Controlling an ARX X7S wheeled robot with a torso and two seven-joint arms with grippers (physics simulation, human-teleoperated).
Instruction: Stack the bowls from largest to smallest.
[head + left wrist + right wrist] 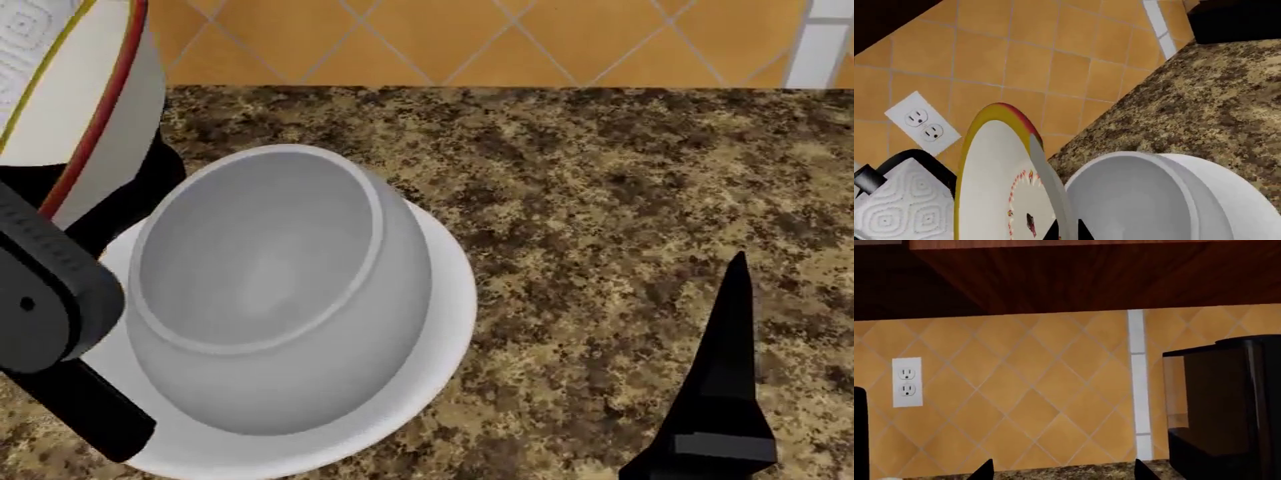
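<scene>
Head view, large bowl: the plain white large bowl (267,300) sits in a wider white dish on the granite counter (601,200), tipped, its opening facing up and left
Small bowl: the yellow-red rimmed small bowl (997,185) is held on edge just beside the large bowl's rim, above the counter, near the backsplash
Left gripper: the left gripper (1054,227) pinches the small bowl's rim, one finger (1044,175) lying across its inside
Open room: bare granite stretches to the right of the large bowl, toward the right gripper
Behind: paper towel roll (894,210) just beside the small bowl; wall outlet (923,124) on the orange tiled backsplash (1041,390)
Right gripper: the right gripper (1064,470) hangs well apart from both bowls, tips spread wide, holding nothing, facing the wall
Right edge: dark appliance (1227,405) on the counter
</scene>
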